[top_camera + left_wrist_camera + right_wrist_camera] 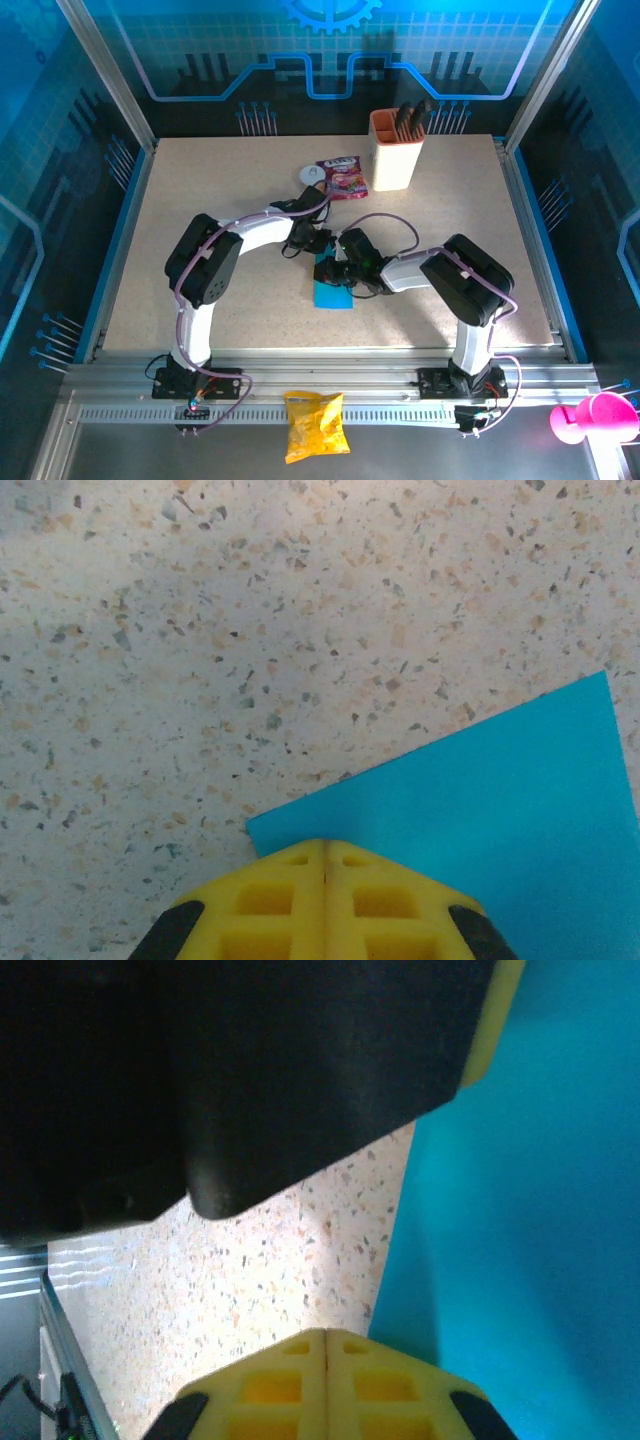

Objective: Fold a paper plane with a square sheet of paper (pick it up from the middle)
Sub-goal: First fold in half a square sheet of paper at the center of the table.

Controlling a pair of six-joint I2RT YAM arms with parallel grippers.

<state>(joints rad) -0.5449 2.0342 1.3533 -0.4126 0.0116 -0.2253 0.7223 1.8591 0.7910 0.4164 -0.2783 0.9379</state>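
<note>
Seemingly the step in hand is pinning the square sheet of paper (500, 820) flat so an edge can be worked. It lies on the speckled surface (250, 630) at the middle, just ahead of the two arms, which meet over it. The left pincer (325, 852) is closed, its yellow pads together with most likely the thin paper between them, and its tip sits right at one corner of the sheet. The right pincer (325, 1342) is likewise closed, its tip at a straight edge of the blue paper, with the other arm's dark body close above it.

To do this well, I would keep one tip pressing down as an anchor and let the other slide along the edge, not across it, since thin paper buckles if pushed sideways. The two arms crowd each other, so small, slow moves seem wise. Whether any crease exists yet, I cannot tell.

As for writing, the yellow snack bag (315, 425) at the near rail shows no legible print. Farther off, the pink-red snack packet (343, 180) carries a dark band of lettering too small to read, and the beige holder cup (395, 160) beyond it is plain.
</note>
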